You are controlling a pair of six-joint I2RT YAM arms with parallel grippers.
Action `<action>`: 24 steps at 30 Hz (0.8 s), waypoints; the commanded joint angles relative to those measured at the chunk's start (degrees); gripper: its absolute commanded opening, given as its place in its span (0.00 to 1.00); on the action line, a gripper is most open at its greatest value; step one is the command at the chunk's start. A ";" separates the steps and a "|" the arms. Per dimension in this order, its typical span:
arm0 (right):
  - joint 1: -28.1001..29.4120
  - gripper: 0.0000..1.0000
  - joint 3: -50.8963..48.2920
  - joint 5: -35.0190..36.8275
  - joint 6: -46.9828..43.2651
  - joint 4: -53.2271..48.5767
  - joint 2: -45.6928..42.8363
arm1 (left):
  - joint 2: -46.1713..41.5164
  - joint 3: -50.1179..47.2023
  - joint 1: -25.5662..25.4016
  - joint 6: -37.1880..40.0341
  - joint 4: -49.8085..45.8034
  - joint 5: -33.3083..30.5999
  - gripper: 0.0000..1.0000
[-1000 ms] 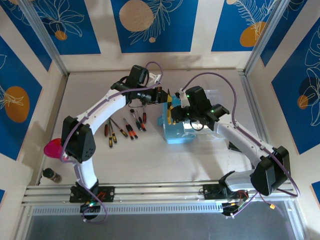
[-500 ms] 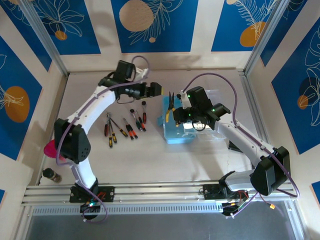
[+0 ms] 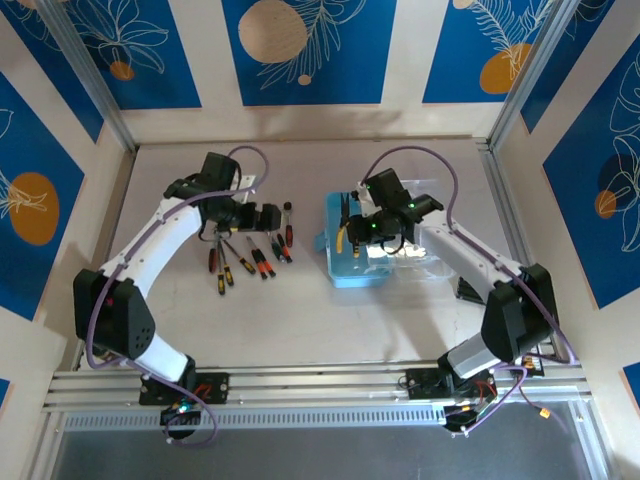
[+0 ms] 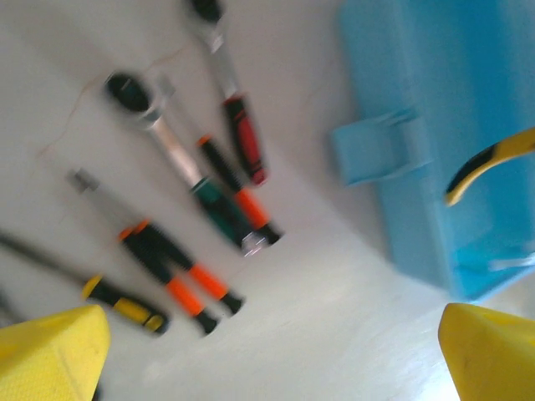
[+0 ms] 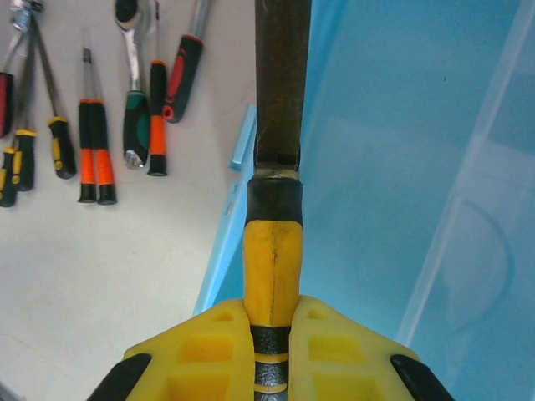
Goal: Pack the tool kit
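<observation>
Over the case [image 5: 401,167], pliers [image 5: 272,251] sit pinched between right gripper [image 5: 272,327] fingers; left gripper [image 4: 272,355] gapes empty above screwdrivers [image 4: 171,271].

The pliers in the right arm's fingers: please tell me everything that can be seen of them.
The pliers have yellow handles with black trim, spread apart, and a dark metal head. The grips look like plastic over steel. The right arm's yellow fingers clamp one handle, so the tool points straight away from the wrist camera. It hangs over the left edge of the blue case. Whether it touches the case cannot be told.
</observation>
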 commanded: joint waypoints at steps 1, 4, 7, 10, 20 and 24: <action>0.58 0.00 3.20 0.88 2.85 3.06 3.04 | -3.15 -2.80 0.34 0.90 -3.44 -8.07 1.00; 0.58 0.00 4.03 2.63 4.87 4.21 6.49 | -3.96 -4.86 0.75 0.08 -2.97 -9.36 1.00; 0.58 0.00 4.23 3.41 7.08 5.79 9.17 | -3.93 -6.11 1.19 -0.61 -2.15 -9.25 1.00; 0.58 0.00 4.74 3.76 8.77 7.09 11.50 | -3.14 -6.61 1.77 -0.88 -2.05 -9.96 1.00; 1.19 0.17 8.91 5.55 10.15 5.61 15.80 | -2.32 -9.78 8.09 -2.12 -0.72 -10.70 1.00; 1.37 0.33 11.76 7.02 9.61 1.99 15.16 | -0.73 -8.89 10.19 -1.17 -1.86 -14.72 1.00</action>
